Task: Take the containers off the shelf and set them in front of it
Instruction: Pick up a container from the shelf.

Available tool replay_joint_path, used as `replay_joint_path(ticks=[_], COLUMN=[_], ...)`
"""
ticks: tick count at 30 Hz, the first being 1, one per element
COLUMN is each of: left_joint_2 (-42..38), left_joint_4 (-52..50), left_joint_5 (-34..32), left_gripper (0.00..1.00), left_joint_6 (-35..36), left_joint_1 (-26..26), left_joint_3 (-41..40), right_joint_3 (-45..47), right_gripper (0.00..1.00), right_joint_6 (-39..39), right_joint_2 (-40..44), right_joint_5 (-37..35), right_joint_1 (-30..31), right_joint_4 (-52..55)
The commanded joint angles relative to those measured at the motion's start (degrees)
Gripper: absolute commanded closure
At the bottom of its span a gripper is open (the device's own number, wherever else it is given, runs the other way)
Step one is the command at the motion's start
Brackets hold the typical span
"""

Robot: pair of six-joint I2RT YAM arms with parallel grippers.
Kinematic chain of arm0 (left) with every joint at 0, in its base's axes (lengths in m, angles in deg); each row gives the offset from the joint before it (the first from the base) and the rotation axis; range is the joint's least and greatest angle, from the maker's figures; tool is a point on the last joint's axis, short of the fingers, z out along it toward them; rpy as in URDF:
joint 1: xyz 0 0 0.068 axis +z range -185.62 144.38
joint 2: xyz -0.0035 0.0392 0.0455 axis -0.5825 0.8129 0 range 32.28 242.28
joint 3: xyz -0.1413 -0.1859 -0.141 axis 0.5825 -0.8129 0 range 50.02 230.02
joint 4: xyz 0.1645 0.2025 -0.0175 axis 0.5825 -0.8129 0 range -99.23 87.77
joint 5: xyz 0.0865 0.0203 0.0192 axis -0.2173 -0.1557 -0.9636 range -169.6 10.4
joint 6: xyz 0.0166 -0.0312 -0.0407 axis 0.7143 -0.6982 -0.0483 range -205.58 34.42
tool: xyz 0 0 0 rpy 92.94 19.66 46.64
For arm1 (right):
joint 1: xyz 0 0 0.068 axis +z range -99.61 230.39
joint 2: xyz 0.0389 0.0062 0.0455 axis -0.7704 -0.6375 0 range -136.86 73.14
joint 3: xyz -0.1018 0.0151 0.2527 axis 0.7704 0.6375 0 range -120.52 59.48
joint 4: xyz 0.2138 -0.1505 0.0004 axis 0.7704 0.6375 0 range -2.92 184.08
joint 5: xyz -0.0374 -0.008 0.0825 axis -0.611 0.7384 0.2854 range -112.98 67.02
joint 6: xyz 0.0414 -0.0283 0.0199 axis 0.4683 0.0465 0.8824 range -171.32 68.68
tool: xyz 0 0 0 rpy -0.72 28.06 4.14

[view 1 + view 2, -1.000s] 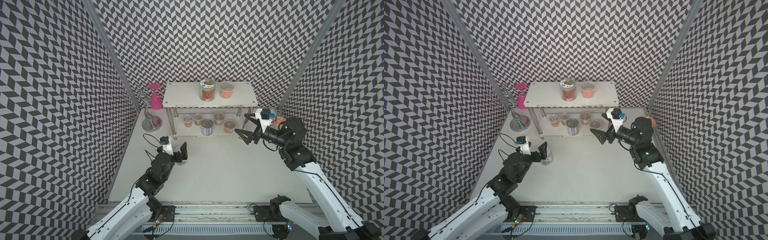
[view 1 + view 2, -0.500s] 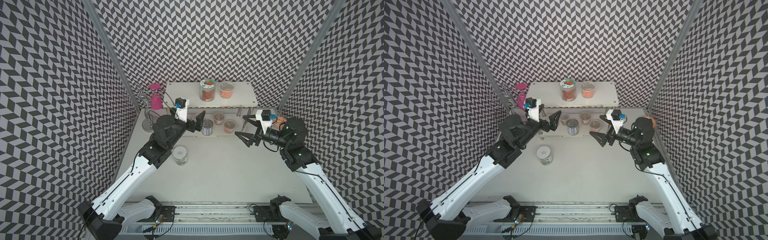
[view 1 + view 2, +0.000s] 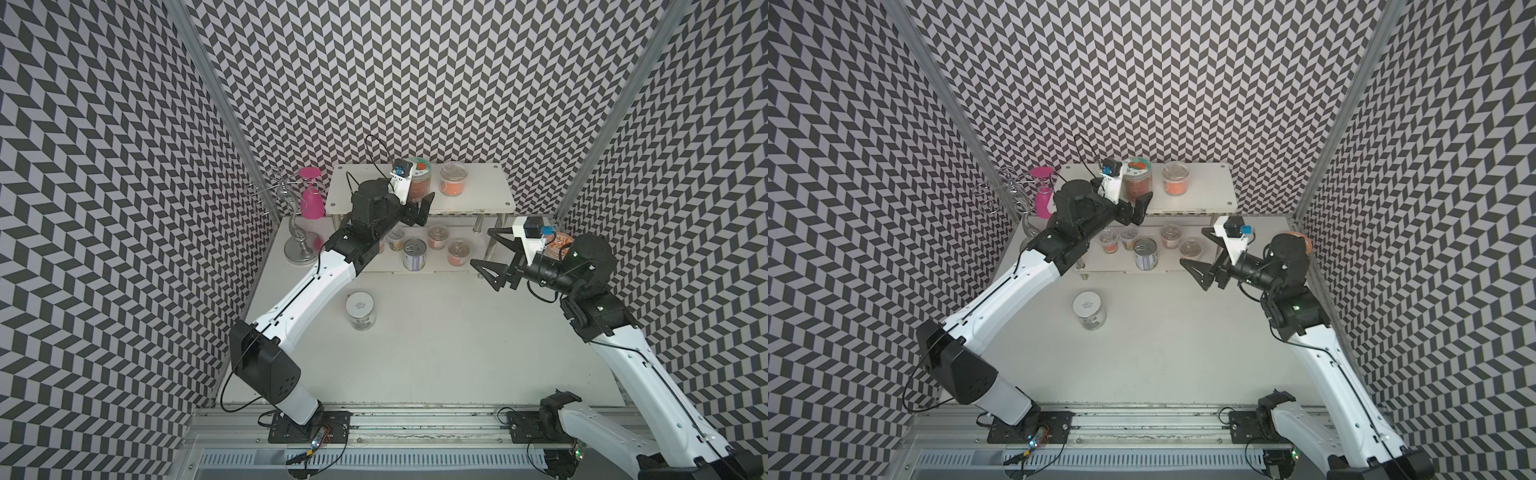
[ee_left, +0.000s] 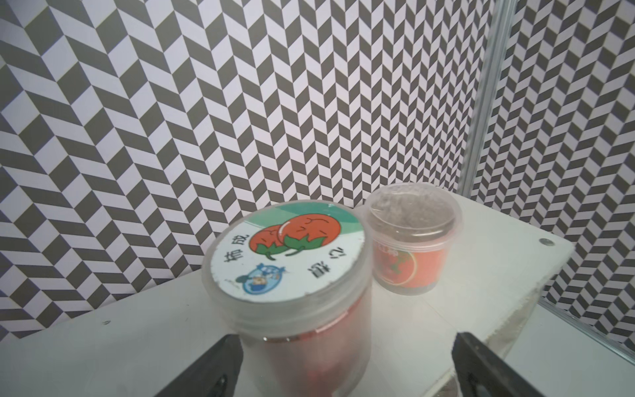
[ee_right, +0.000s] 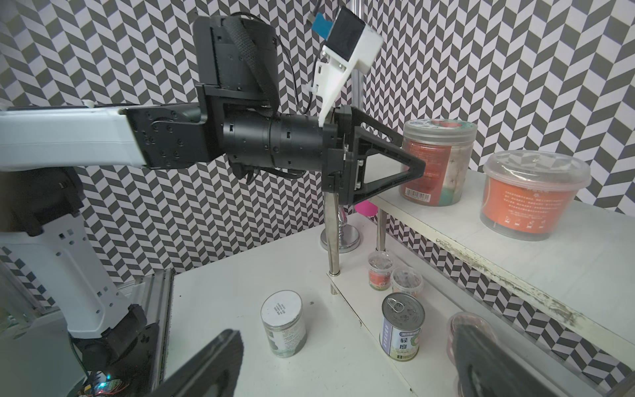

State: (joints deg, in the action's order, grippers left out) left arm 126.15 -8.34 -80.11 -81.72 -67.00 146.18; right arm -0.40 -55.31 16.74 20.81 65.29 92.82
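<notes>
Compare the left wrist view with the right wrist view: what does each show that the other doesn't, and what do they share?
Left wrist only: the tall jar with its lid face-on, tomato picture and lettering readable, and the open left hand facing it. Right wrist only: the lower tier with its tin can and small cups, the white-lidded jar on the table before the shelf, the left arm side-on. Both: the top tier, the tall jar and the orange cup beside it.

black-white chevron walls (image 3: 415, 83), white tabletop (image 3: 436, 353)
</notes>
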Motion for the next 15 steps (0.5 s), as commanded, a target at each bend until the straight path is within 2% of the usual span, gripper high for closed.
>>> replay_joint_path(ticks=[1, 11, 15], left_joint_2=[3.69, 12.87, 13.07], left_joint_4=[-2.03, -4.43, -3.83], left_joint_5=[1.64, 4.09, 4.74], left_gripper=[0.00, 0.00, 0.08], left_joint_6=[0.34, -0.21, -0.16], left_joint_1=[1.34, 2.44, 2.46], left_joint_3=[6.32, 16.76, 17.37], right_joint_3=[-1.73, -1.99, -2.00], right_gripper=[0.00, 0.00, 0.00], right_joint_6=[0.19, -0.08, -0.44], right_joint_2=[0.06, 0.06, 0.15], right_joint_5=[-1.35, -2.22, -2.48], right_joint_1=[0.31, 0.31, 0.39], right_joint_4=[-1.50, -1.28, -1.23])
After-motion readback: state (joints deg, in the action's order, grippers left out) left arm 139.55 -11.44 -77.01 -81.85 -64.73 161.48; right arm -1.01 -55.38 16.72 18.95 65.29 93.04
